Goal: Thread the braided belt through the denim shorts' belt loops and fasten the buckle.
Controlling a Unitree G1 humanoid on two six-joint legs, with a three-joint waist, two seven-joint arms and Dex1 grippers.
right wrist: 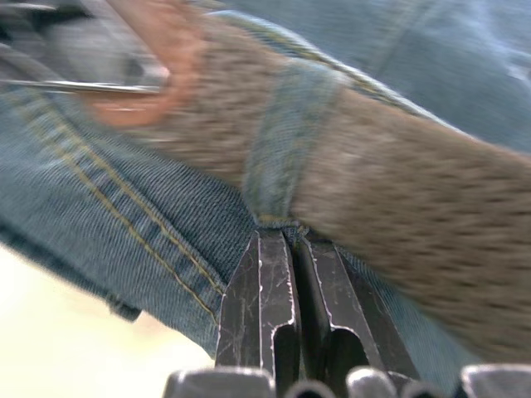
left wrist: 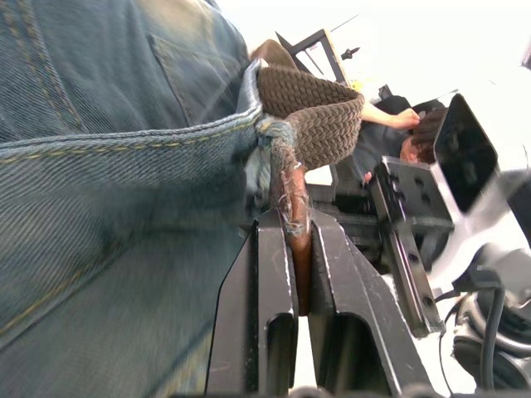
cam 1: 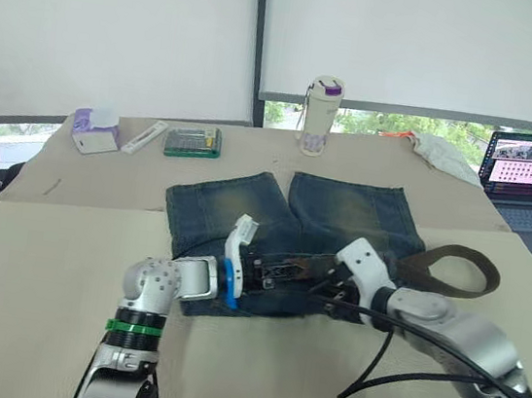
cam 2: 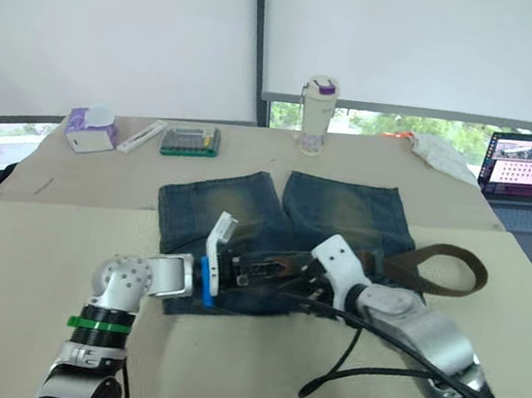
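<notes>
Head views: the denim shorts [cam 1: 291,232] lie flat on the table [cam 1: 63,251], waistband toward the robot, with the braided belt [cam 1: 453,268] running along the waistband and looping off to the right; a white lidded bottle [cam 1: 320,116], contents not visible, stands beyond. Left wrist view: the left gripper [left wrist: 299,274] is clamped on the belt's reddish tip where the woven strap emerges from the waistband. Right wrist view: the right gripper [right wrist: 292,278] is closed on the base of a belt loop [right wrist: 286,141] that wraps over the brown strap.
</notes>
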